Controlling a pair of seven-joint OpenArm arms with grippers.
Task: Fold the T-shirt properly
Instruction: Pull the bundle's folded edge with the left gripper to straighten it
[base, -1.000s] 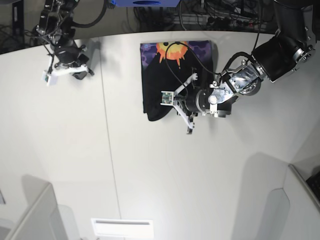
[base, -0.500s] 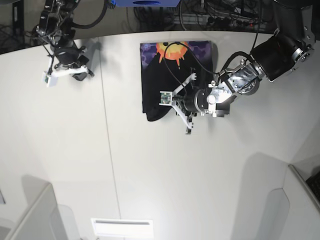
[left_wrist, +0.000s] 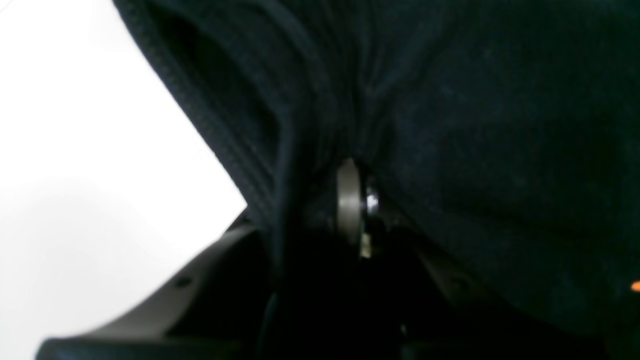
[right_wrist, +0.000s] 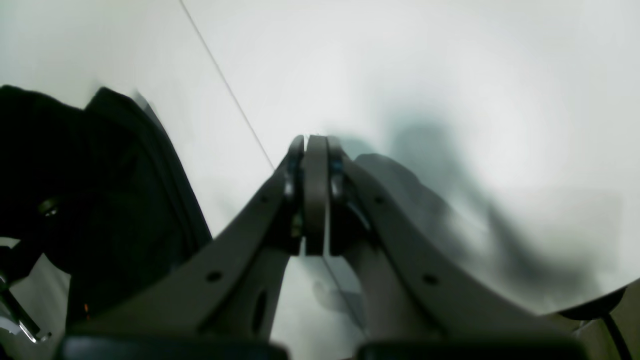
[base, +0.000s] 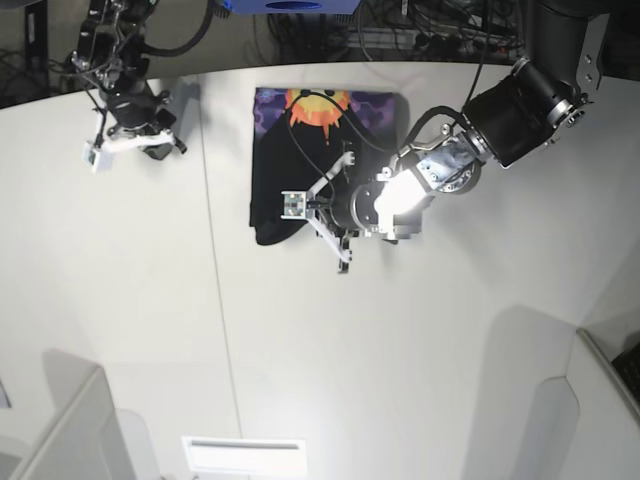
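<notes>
The black T-shirt (base: 300, 160) lies folded into a rectangle at the back middle of the white table (base: 400, 350). Its sun print on purple (base: 318, 105) faces up at the far end. My left gripper (base: 305, 208) is at the shirt's near edge, shut on a bunch of the black cloth. In the left wrist view the gripper (left_wrist: 351, 200) pinches the shirt (left_wrist: 475, 125), which fills most of the frame. My right gripper (base: 150, 140) is shut and empty at the back left, well away from the shirt. It is also shut in the right wrist view (right_wrist: 310, 150).
A seam (base: 215, 260) runs front to back across the table. Grey panels stand at the front left (base: 70, 430) and front right (base: 600, 400), with a white slotted part (base: 245, 455) at the front edge. Cables lie behind the back edge (base: 420, 30).
My left gripper has moved left, dragging the whole shirt left with it. The right arm has not moved.
</notes>
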